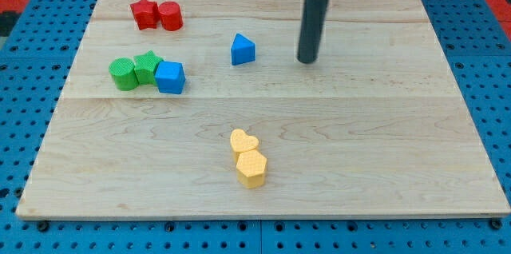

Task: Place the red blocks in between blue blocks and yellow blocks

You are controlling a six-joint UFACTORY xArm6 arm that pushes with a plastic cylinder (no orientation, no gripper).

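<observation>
Two red blocks sit touching at the view's top left: a red star [144, 13] and a red cylinder [170, 16]. A blue triangular block [243, 49] lies near the top middle. A blue cube [170, 77] lies left of centre. A yellow heart [243, 141] and a yellow hexagon [251, 168] touch each other at the bottom middle. My tip [307, 60] rests on the board to the right of the blue triangle, apart from it and far from the red blocks.
A green cylinder [122, 74] and a green star [146, 68] sit in a row touching the blue cube's left side. The wooden board [383, 142] lies on a blue pegboard table [487, 70].
</observation>
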